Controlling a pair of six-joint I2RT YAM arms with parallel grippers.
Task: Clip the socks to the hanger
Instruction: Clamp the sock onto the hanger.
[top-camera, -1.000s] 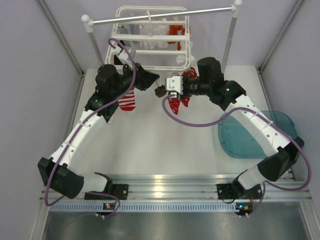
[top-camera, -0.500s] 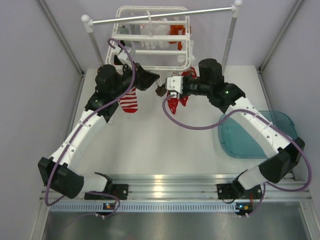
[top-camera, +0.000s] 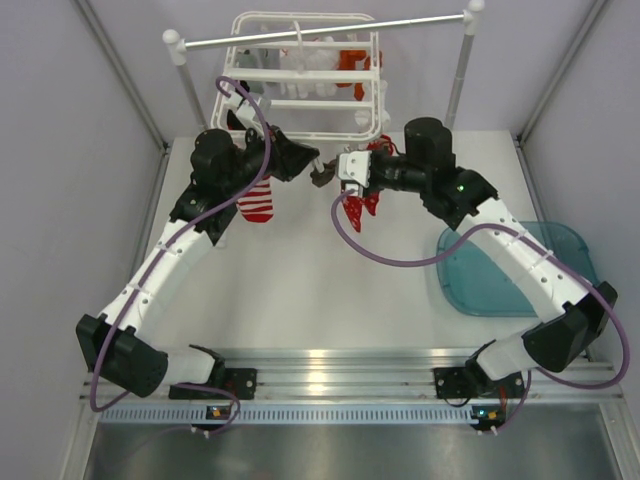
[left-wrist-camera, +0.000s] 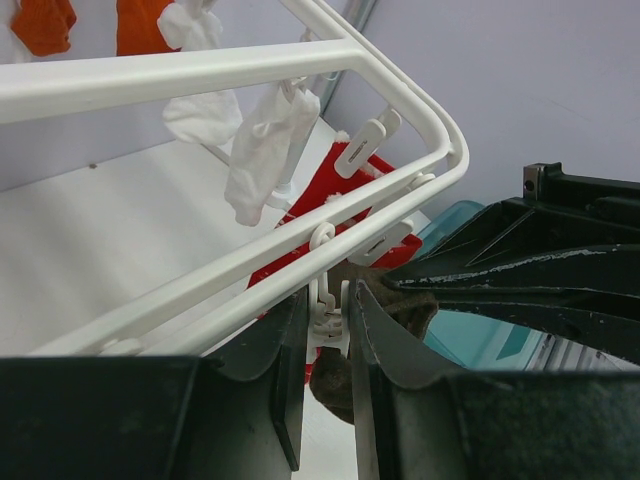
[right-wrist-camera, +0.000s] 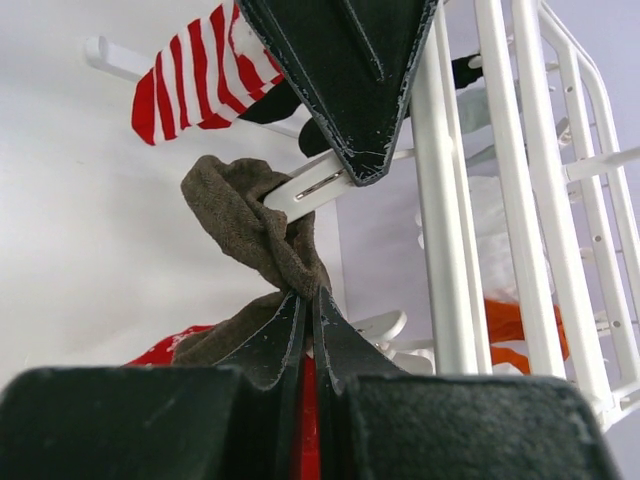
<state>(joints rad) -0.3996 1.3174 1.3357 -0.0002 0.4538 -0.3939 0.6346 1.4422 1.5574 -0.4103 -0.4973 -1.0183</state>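
The white hanger (top-camera: 300, 102) hangs at the back under the rail. My left gripper (left-wrist-camera: 328, 300) is shut on one of its dangling clips (left-wrist-camera: 331, 318), both fingers pressing the clip's sides. A dark brown sock (right-wrist-camera: 240, 215) bunches up against that clip (right-wrist-camera: 310, 190), and my right gripper (right-wrist-camera: 305, 296) is shut on the sock just below it. In the top view both grippers, left (top-camera: 316, 166) and right (top-camera: 337, 178), meet at the brown sock (top-camera: 321, 180) by the hanger's front edge. A red patterned sock (top-camera: 357, 208) hangs beneath the right wrist.
A red-and-white striped sock (top-camera: 258, 200) hangs under the left arm. White socks (left-wrist-camera: 265, 150) and an orange sock (top-camera: 350, 62) are clipped to the hanger. The grey rail (top-camera: 320, 30) stands on white posts. A teal tray (top-camera: 510, 265) lies at the right.
The right arm has risen slightly, with the red sock swinging along under it. The left arm holds still on the clip.
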